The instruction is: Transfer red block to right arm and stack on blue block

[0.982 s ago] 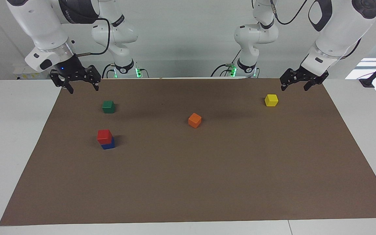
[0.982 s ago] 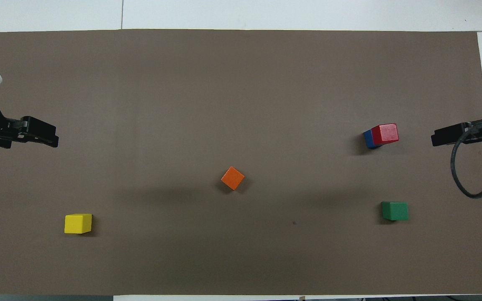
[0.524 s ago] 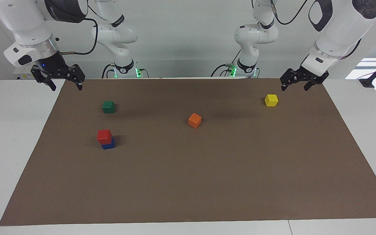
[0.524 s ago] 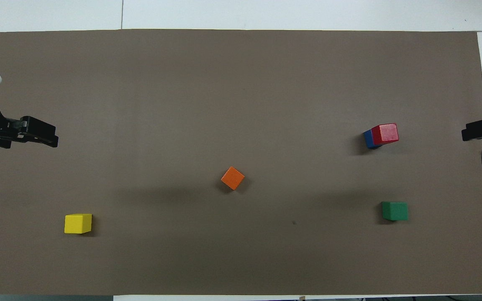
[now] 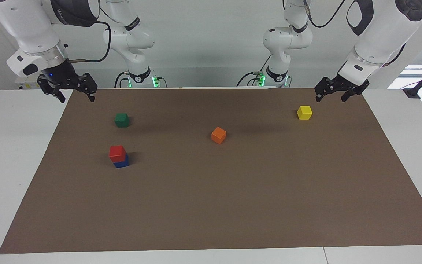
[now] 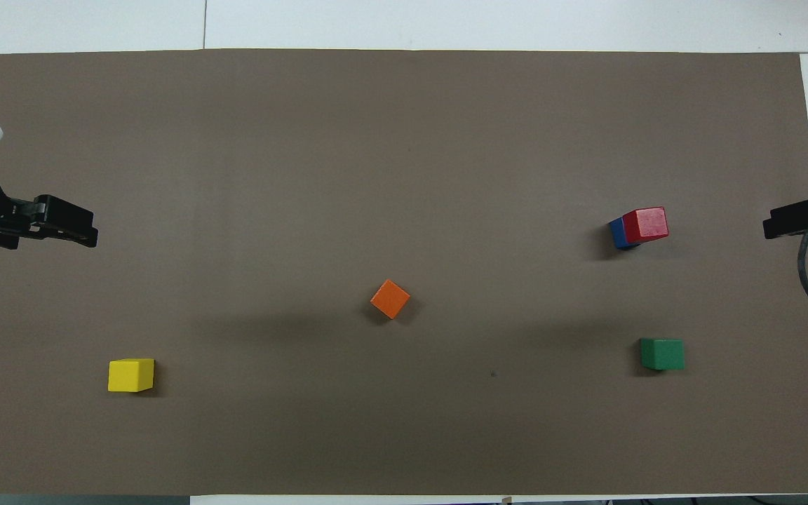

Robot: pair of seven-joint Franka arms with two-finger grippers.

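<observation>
The red block (image 5: 117, 153) (image 6: 645, 224) sits on the blue block (image 5: 122, 162) (image 6: 616, 233), a little askew, toward the right arm's end of the table. My right gripper (image 5: 77, 99) (image 6: 772, 228) hangs open and empty over the brown mat's edge at that end, well apart from the stack. At the left arm's end, my left gripper (image 5: 330, 99) (image 6: 88, 235) is also open and empty, raised over the mat's edge.
A green cube (image 5: 122, 120) (image 6: 662, 353) lies nearer to the robots than the stack. An orange cube (image 5: 218, 135) (image 6: 390, 299) sits mid-mat. The yellow cube (image 5: 304, 112) (image 6: 130, 374) is toward the left arm's end. The brown mat (image 5: 233, 205) covers the table.
My right gripper has drawn back from over the mat toward its own end of the table, then eased slightly inward. The left arm and all the blocks have stayed put.
</observation>
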